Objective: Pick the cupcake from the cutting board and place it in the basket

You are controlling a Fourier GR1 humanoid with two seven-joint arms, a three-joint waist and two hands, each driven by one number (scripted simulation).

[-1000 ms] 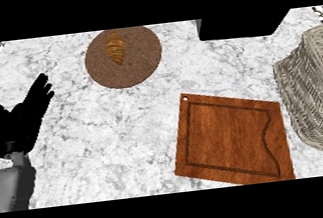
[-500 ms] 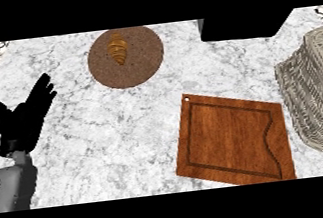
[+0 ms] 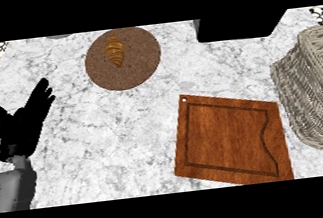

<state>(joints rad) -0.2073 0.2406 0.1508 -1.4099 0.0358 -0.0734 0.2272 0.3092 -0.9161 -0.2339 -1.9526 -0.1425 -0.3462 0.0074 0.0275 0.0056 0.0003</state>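
Note:
A wooden cutting board (image 3: 231,137) lies on the marble counter right of centre, and its top is bare; no cupcake shows anywhere in view. The wicker basket (image 3: 316,88) stands at the right edge, partly cut off, its inside mostly hidden. My left hand (image 3: 21,123) rests at the left side, fingers up and straight, holding nothing. My right hand does not show.
A round brown plate (image 3: 133,64) with a croissant (image 3: 115,50) on it sits at the back, left of centre. A black block (image 3: 240,25) stands at the back right. Patterned tiles show in the far corners.
The whole view has shifted slightly; the left hand sits a little lower and more to the right than before. Nothing was picked up or let go.

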